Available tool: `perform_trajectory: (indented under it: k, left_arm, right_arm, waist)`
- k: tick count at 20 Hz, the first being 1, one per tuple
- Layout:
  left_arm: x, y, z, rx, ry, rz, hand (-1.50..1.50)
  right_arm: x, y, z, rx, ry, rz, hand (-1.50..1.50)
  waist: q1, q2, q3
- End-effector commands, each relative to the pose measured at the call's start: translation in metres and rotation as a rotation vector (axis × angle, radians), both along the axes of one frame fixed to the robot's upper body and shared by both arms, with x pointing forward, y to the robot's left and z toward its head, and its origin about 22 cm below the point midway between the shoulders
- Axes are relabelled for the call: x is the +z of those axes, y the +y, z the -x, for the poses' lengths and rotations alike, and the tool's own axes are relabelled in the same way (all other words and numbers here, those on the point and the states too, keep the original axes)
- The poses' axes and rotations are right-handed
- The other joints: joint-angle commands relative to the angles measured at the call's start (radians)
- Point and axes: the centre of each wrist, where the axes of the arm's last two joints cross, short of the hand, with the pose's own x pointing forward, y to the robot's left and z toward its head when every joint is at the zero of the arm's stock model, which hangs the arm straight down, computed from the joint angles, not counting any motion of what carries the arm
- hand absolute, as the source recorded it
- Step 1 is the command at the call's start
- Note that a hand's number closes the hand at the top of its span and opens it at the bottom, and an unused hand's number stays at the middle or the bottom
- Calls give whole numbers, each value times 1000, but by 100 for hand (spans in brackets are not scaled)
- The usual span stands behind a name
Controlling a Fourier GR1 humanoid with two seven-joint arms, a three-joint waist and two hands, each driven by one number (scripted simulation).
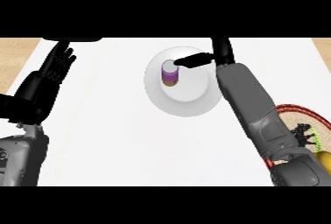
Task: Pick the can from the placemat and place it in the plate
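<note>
The fingers of the left hand are held straight and open at upper left. The can is stood upright in the plate, with the right hand at its top; whether it is gripped cannot be told.

A white counter fills the view, with pale wood-grain floor showing past both upper corners.
</note>
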Motion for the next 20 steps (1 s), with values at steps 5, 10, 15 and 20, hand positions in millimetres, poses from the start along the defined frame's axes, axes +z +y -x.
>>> perform_trajectory:
  k: [5,10,15,20]
  left_arm:
    - [5,5,9,27,10,16,0]
    - [-8,15,10,31,-1,2,0]
    - [-11,2,14,21,6,14,0]
    - [0,1,6,15,4,0,0]
  right_arm:
    - [-3,-94,-1,-38,-28,-108,-150]
    - [-29,-145,17,-14,-63,-90,-150]
    - [-10,-189,20,-28,-51,-63,-150]
    - [-32,-222,40,-18,-51,-47,-150]
  waist:
    - [-17,-7,0]
    - [-21,-6,0]
    - [-20,-6,0]
    - [-18,-3,1]
